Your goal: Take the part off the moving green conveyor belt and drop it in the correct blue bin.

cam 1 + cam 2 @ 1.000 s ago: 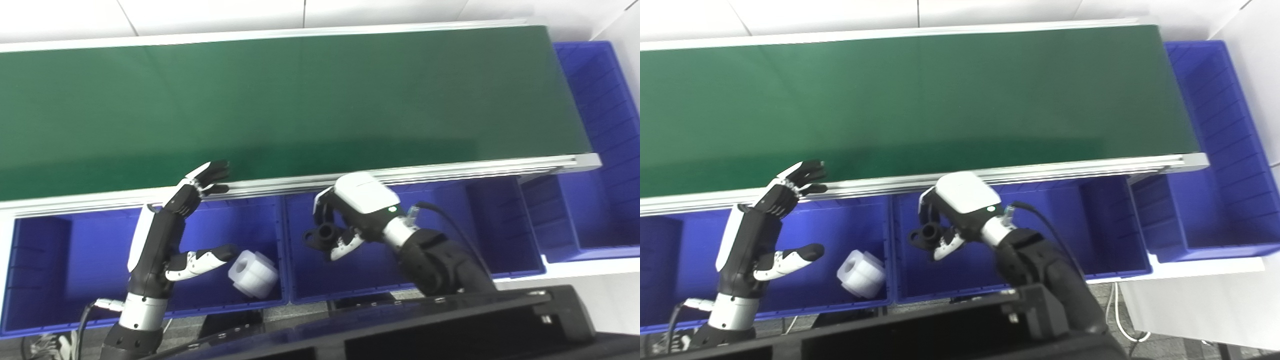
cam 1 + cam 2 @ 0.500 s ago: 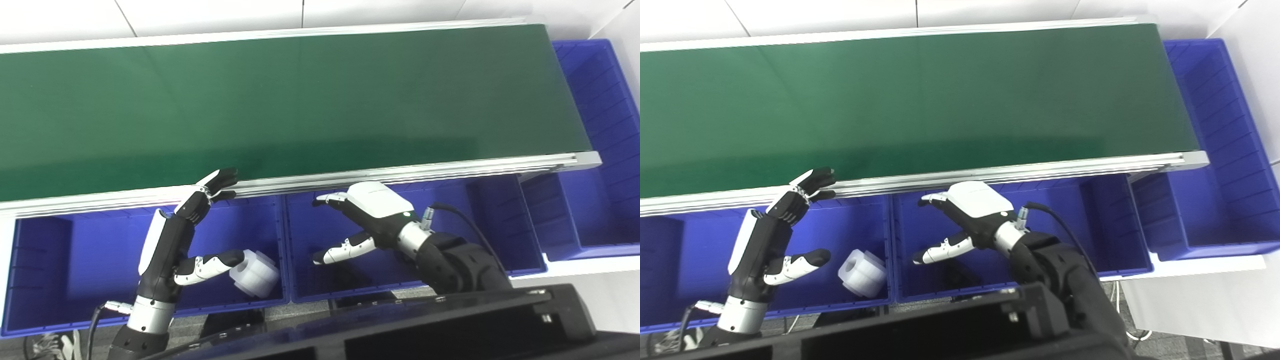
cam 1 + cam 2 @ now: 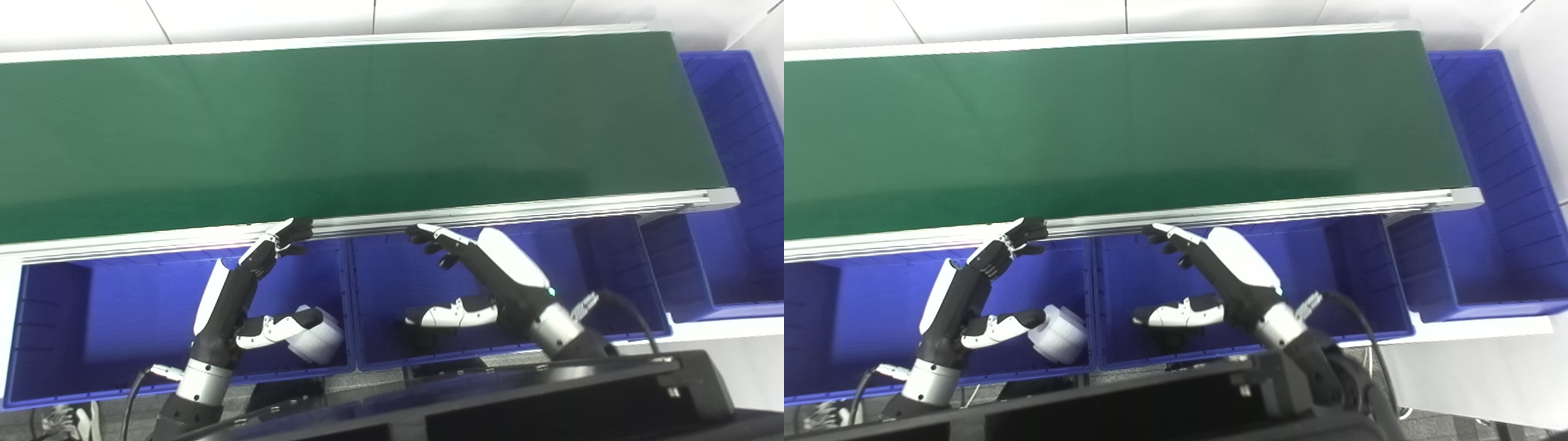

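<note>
Lying dark and mostly hidden under the spread right hand — black part in the middle bin

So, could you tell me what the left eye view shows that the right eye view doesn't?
Only the left eye view shows the left bin's end wall; in the right eye view that bin runs off the edge. The right eye view shows more of the far-right bin's outer rim with a pale surface beyond. Both show the bare green conveyor belt, the open left hand and right hand over the bins, and the white part lying in the left bin.
</note>
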Robot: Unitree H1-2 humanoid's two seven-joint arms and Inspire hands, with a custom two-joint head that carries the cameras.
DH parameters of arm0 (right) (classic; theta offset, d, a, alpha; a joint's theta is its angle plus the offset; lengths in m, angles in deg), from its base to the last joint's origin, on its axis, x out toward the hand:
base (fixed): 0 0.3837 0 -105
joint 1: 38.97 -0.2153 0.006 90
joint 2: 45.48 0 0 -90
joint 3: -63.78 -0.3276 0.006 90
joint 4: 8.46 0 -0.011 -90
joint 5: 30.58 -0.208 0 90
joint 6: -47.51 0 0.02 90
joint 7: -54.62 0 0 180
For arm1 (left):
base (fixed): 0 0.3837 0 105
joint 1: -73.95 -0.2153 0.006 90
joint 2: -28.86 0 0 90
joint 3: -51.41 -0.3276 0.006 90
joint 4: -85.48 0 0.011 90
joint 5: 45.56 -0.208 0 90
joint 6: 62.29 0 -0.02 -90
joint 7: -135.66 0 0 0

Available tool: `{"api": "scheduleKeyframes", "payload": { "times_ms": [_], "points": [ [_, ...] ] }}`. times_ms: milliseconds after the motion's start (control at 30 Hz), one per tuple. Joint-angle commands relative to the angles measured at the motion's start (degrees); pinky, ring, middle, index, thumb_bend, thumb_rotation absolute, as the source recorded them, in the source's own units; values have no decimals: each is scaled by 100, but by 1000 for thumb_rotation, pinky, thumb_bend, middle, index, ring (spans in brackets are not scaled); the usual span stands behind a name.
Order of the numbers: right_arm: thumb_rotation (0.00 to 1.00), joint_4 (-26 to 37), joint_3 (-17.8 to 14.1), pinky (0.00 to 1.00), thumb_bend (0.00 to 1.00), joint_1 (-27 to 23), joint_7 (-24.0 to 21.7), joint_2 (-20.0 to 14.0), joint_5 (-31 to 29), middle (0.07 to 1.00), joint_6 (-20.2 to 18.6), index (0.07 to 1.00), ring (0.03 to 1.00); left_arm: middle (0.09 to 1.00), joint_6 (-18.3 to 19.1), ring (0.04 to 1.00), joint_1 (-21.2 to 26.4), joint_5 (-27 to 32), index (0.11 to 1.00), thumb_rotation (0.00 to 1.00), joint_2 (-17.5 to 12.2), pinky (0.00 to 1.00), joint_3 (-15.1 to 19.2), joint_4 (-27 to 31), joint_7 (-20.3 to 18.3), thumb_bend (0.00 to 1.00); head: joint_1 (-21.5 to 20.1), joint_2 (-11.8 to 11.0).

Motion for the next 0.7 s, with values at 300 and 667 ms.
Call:
{"api": "scheduleKeyframes", "payload": {
  "times_ms": [300, 667],
  "points": [
    [588, -916, 96, 776, 649, 1, 850, 135, -290, 895, 1163, 915, 857, 871, -215, 838, -31, -258, 851, 567, -252, 775, -414, -257, 637, 665, 301, -742],
    [496, -1455, 117, 789, 696, 83, 1322, 211, -469, 918, 1700, 930, 873, 868, -215, 842, 169, -661, 841, 540, -553, 773, -1055, -600, 1624, 693, 361, -1251]
  ]
}}
